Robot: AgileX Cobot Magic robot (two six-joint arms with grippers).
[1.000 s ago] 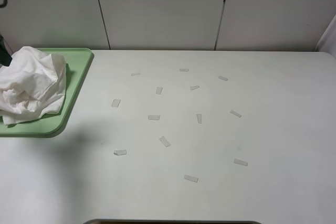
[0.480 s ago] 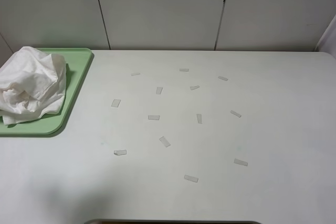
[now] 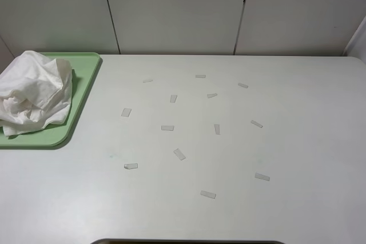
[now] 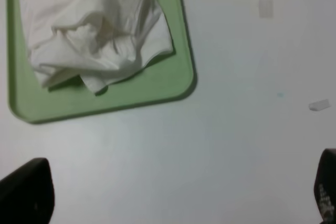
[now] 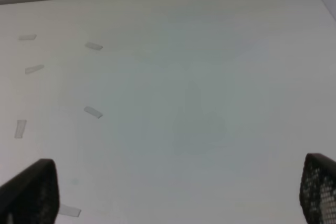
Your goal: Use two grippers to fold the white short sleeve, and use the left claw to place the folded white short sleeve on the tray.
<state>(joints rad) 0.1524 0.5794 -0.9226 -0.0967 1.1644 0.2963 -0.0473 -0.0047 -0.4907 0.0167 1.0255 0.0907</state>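
A: Overhead view. Where does the white short sleeve [image 3: 32, 92] lie?

B: It rests crumpled on the tray [image 3: 84, 84], at the far left corner of the bench [image 3: 297, 141]. The cloth is bunched in loose folds, not flat, and covers most of the visible tray; a green strip stays bare along the near rim and the side facing the bench's middle. One hemmed edge hangs near the near rim.

A: And the rest of the bench top?

B: Small pale tape strips [image 3: 179, 154] lie scattered over the middle of the bench, well apart from the tray. Neither arm appears in the overhead view.

A: Left wrist view. What is the state of the left end effector [image 4: 173, 192]?

B: Spread wide. Its two black fingertips [image 4: 29, 190] show only at opposite lower corners of the picture, with bare bench between them. It holds nothing and touches nothing. The shirt [image 4: 94, 30] and tray [image 4: 152, 85] lie beyond it, apart from the fingertips, with one rounded tray corner in plain sight.

A: Right wrist view. And the right end effector [image 5: 173, 192]?

B: Likewise spread wide and empty, one fingertip [image 5: 34, 192] at each lower corner. It hangs over bare bench, with a few tape strips [image 5: 93, 112] off to one side.
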